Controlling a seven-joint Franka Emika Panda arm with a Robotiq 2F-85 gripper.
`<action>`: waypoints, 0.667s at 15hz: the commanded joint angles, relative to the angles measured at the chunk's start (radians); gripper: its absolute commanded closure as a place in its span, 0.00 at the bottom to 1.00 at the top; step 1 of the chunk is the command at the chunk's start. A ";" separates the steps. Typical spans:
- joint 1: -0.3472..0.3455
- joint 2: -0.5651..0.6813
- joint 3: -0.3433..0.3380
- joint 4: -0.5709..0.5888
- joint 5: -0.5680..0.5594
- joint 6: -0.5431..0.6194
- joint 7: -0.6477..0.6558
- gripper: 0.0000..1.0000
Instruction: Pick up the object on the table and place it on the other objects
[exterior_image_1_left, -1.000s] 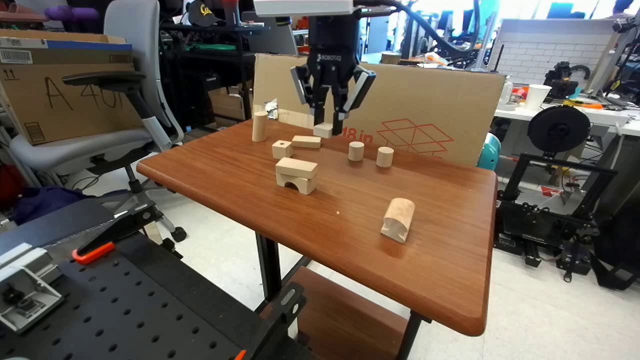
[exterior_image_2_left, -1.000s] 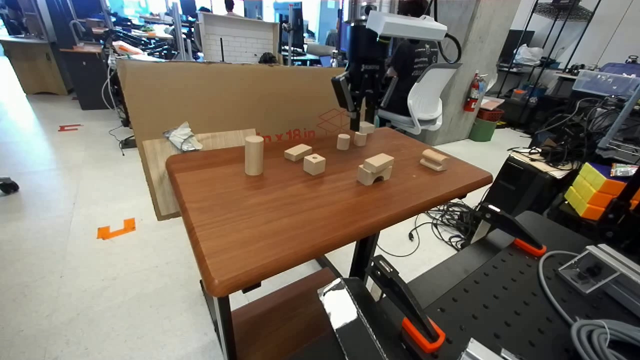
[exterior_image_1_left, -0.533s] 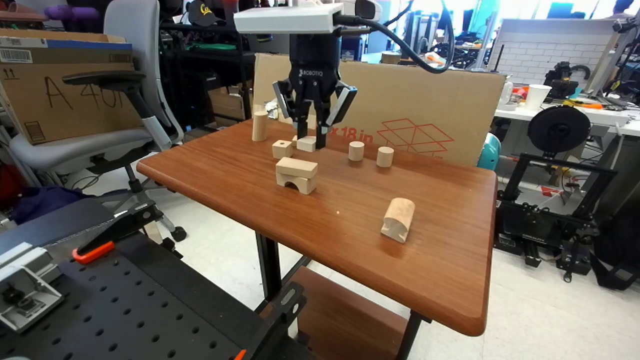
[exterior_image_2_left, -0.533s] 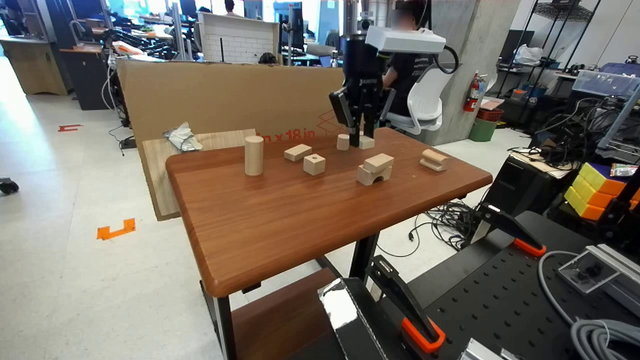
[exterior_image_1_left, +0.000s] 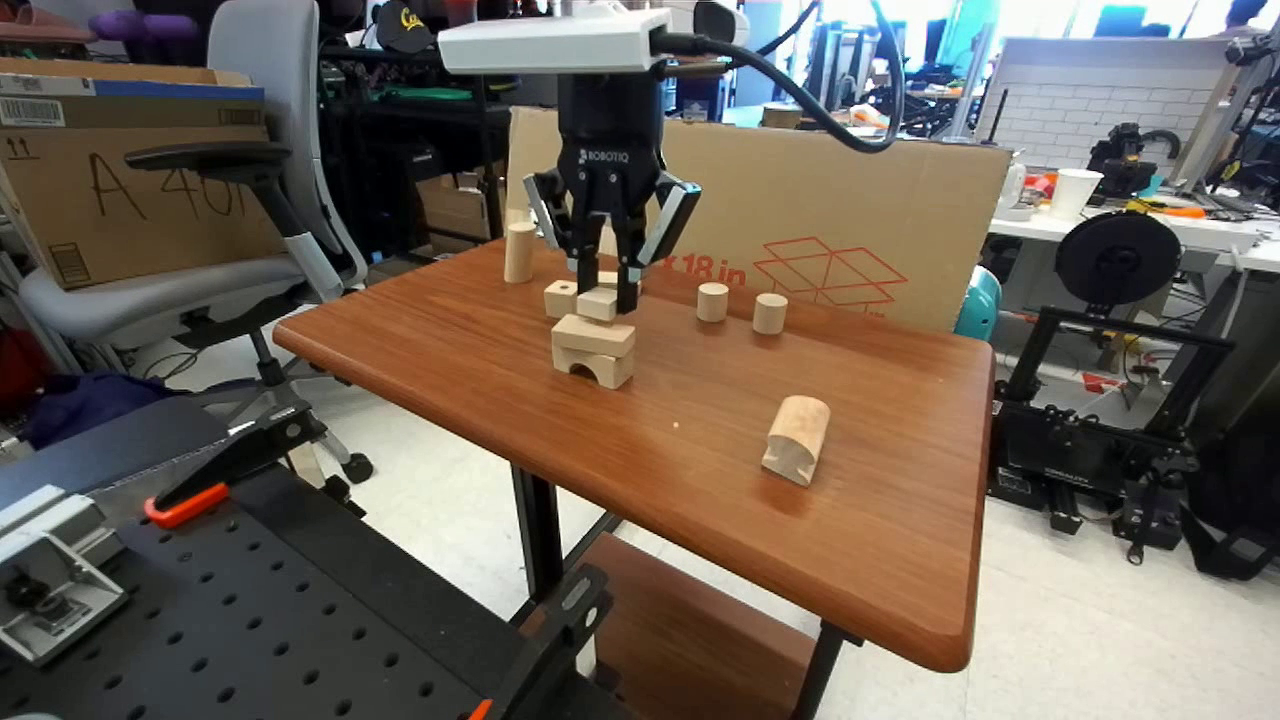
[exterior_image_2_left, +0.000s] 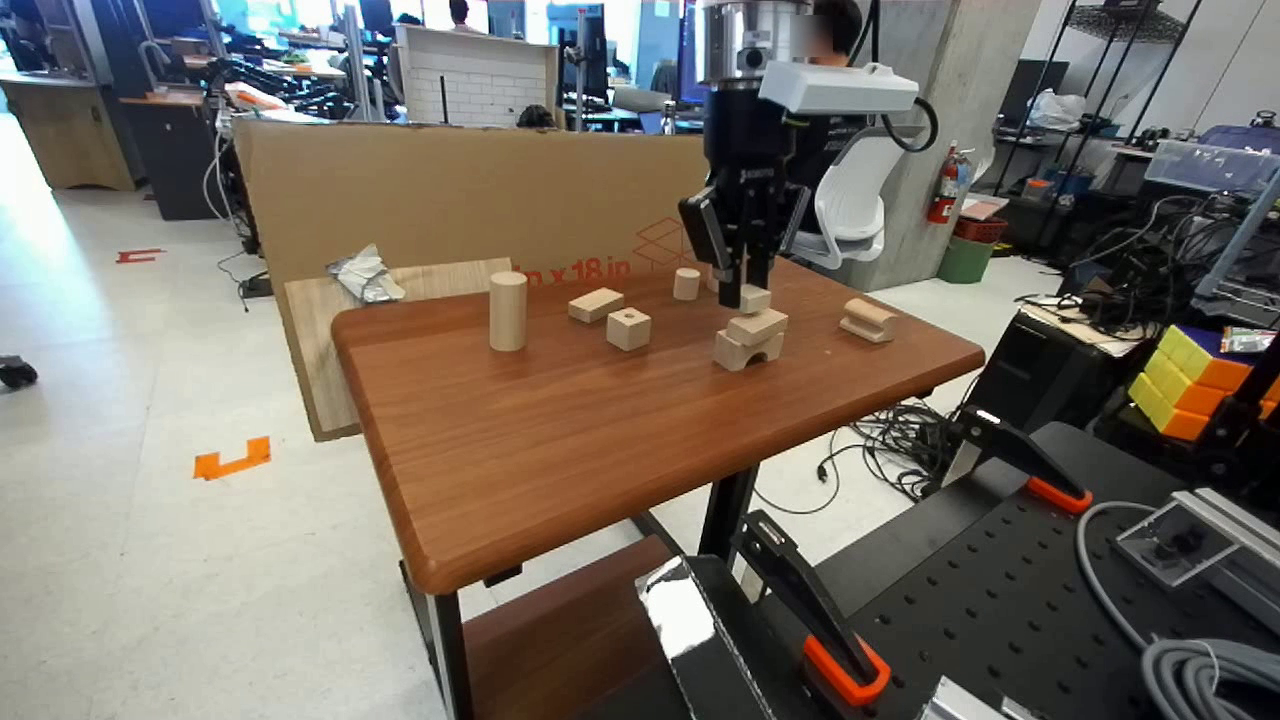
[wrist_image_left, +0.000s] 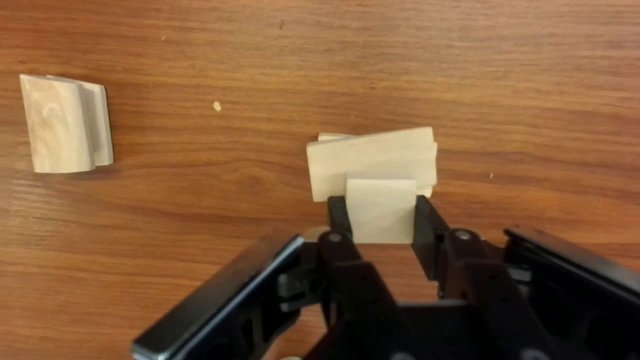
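My gripper (exterior_image_1_left: 606, 290) is shut on the small pale wooden block (exterior_image_1_left: 597, 303); both also show in an exterior view, the gripper (exterior_image_2_left: 746, 285) above and the block (exterior_image_2_left: 756, 298) between its fingertips. In the wrist view the block (wrist_image_left: 381, 212) sits squarely between the fingers. Below it is the pile: an arch-notched block (exterior_image_1_left: 600, 367) with an oblong block (exterior_image_1_left: 593, 335) lying slightly askew on top. In the wrist view the held block overlaps the edge of the oblong block (wrist_image_left: 372, 156) nearest the gripper. I cannot tell whether they touch.
On the wooden table (exterior_image_1_left: 700, 470) stand a cube with a hole (exterior_image_2_left: 629, 329), an oblong block (exterior_image_2_left: 596, 304), a tall cylinder (exterior_image_2_left: 508, 312) and two short cylinders (exterior_image_1_left: 712, 302). A round-topped block (exterior_image_1_left: 797, 438) lies apart. A cardboard sheet (exterior_image_1_left: 830, 220) stands behind the table.
My gripper has moved down and across the table with the small block in it, from the far side to just over the pile. The other blocks have not moved.
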 joint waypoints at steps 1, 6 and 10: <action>-0.004 -0.078 0.003 -0.079 -0.030 0.040 -0.007 0.91; -0.003 -0.091 -0.002 -0.110 -0.049 0.071 0.002 0.91; -0.001 -0.085 -0.008 -0.121 -0.073 0.093 0.009 0.91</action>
